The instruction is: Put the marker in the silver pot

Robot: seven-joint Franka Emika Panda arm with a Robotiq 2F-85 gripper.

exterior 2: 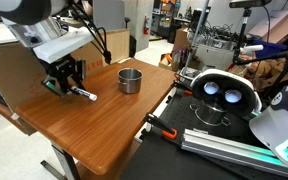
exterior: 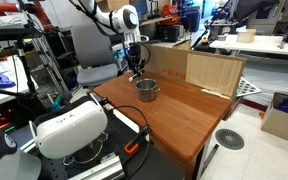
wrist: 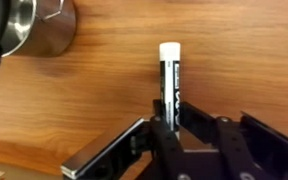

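Black marker (wrist: 168,85) near silver pot (wrist: 39,25)

A cluttered workroom is being shown, and a wooden table (exterior: 179,115) is being taken as the landmark. In an exterior view, a pale brown board (exterior: 216,72) is being stood upright along the table's far edge. Beyond the table, white desks (exterior: 259,45) are being loaded with equipment. Beside the table, a pale floor (exterior: 254,162) is being lit evenly. A round grey disc (exterior: 229,139) is being left on it just off the table's corner. Farther from the table, a cardboard box (exterior: 284,122) is being kept on the floor. In an exterior view, an aisle (exterior 2: 156,22) past the table's far end is being lined with crowded benches.
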